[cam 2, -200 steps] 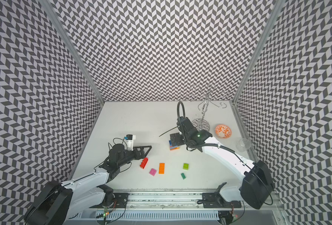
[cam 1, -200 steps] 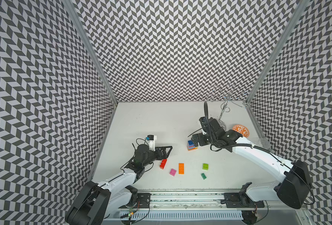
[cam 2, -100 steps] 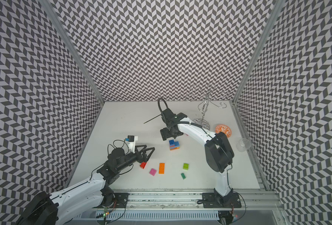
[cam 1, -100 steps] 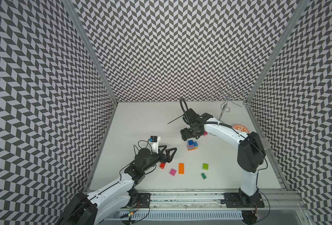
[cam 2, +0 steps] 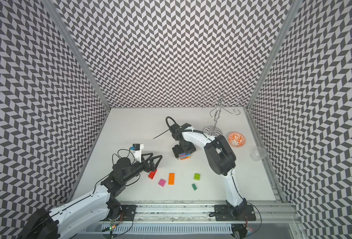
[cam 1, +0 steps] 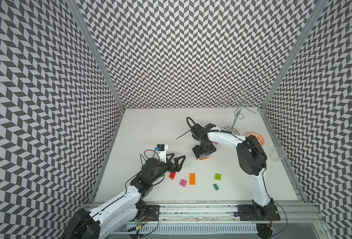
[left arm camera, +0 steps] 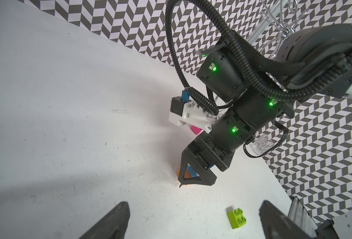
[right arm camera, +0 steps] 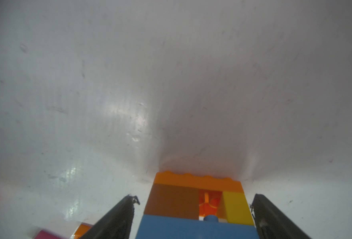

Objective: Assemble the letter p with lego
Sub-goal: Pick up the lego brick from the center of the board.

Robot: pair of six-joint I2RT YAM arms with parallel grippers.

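Note:
A lego stack (cam 1: pixel 204 156) (cam 2: pixel 185 156) of orange, brown, yellow and blue bricks stands mid-table. My right gripper (right arm camera: pixel 193 197) (cam 1: pixel 202 153) points down over it, open, its fingers close on both sides, with a thin gap on one side. My left gripper (cam 1: pixel 179 155) (left arm camera: pixel 194 202) hovers wide open and empty, just behind a red brick (cam 1: pixel 172 175). Loose near the front lie a pink brick (cam 1: pixel 183 183), an orange brick (cam 1: pixel 192 179), a lime brick (cam 1: pixel 217 177) (left arm camera: pixel 236 217) and a green brick (cam 1: pixel 216 186). Another pink brick (left arm camera: pixel 195 130) lies behind the right wrist.
A wire stand (cam 1: pixel 238 115) rises at the back right. An orange patterned bowl (cam 1: pixel 255 139) and a clear cup (cam 1: pixel 277 154) sit along the right edge. Patterned walls close in three sides, and a metal rail (cam 1: pixel 191 209) runs along the front.
The right arm swung round behind the stack and its gripper came down over it, jaws narrowing. The left gripper stayed about where it was, still wide open.

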